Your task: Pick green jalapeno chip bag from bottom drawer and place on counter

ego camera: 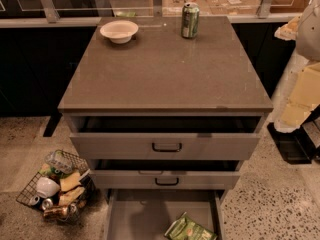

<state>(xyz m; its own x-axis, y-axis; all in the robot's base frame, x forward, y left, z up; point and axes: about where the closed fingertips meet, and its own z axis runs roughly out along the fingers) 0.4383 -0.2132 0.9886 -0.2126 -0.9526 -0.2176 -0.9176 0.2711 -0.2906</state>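
Observation:
The green jalapeno chip bag (189,229) lies in the open bottom drawer (135,216), right of its middle near the front, partly cut off by the frame's lower edge. The counter (165,71) is the flat grey-brown top of the cabinet. My arm hangs at the right edge of the view, beside the cabinet. Its gripper (291,143) is beside the counter's right front corner, well right of and above the bag, and apart from it.
A white bowl (119,31) and a green soda can (190,20) stand at the back of the counter. The two upper drawers (166,147) are partly open. A wire basket (55,186) of items sits on the floor to the left.

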